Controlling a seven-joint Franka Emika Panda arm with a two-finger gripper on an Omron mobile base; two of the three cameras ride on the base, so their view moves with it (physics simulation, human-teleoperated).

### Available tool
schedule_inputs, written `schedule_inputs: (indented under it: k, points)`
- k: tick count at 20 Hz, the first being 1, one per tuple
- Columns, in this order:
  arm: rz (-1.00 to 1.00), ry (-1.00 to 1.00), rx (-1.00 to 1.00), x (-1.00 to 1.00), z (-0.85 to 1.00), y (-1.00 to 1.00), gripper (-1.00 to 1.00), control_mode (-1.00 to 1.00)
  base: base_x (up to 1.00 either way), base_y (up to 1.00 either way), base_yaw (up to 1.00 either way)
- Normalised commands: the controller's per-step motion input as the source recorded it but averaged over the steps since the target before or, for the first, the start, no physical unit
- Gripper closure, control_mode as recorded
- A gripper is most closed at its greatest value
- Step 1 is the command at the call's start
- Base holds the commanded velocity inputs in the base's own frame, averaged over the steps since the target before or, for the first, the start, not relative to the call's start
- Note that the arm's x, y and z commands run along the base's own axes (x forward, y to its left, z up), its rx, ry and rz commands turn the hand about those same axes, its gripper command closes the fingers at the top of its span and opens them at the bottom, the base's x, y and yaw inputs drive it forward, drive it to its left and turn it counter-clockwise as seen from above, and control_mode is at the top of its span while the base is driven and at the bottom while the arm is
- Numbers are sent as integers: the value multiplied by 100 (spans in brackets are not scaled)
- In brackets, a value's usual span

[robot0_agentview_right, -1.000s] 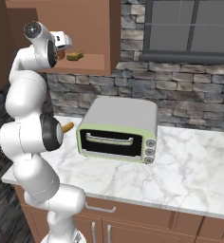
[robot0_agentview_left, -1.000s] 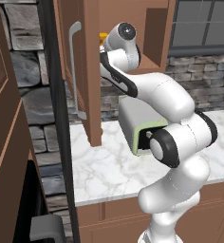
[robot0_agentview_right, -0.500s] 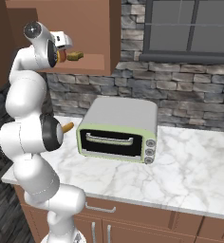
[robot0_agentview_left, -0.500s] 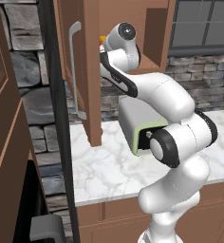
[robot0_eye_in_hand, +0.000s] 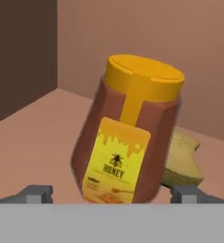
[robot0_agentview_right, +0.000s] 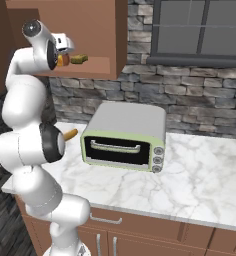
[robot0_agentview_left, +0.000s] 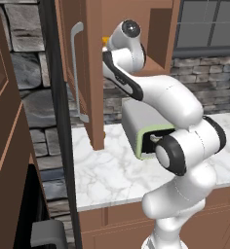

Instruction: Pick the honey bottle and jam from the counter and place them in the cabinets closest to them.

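Gripper (robot0_eye_in_hand: 111, 193): raised into the open cabinet (robot0_agentview_right: 97, 35), jaws spread wide, fingertips (robot0_eye_in_hand: 35, 193) standing clear on either side of the honey (robot0_eye_in_hand: 128, 135), no contact seen.

Honey: resting on the cabinet shelf (robot0_eye_in_hand: 33, 142), tilted in hand view, yellow cap up, label facing the camera. Seen in right base view as an orange spot (robot0_agentview_right: 63, 60) at the hand.

Lump (robot0_eye_in_hand: 182, 161): flat, yellowish-brown, on the same shelf, just behind and beside the honey; in right base view (robot0_agentview_right: 80, 59) past the hand.

Toaster oven (robot0_agentview_right: 125, 136): pale green front, grey top, on the counter (robot0_agentview_right: 210, 180) below the cabinet.

Cabinet door (robot0_agentview_left: 87, 73): swung open, grey bar handle (robot0_agentview_left: 77, 73).
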Motion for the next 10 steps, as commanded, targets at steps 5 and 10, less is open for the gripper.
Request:
schedule_inputs:
  k: [5,10]
  points:
    - [0,13,-1,-53,0,-17,-100,-100,0,0,0]
    - [-2,7,0,-78,0,-39,-100,-100,0,0,0]
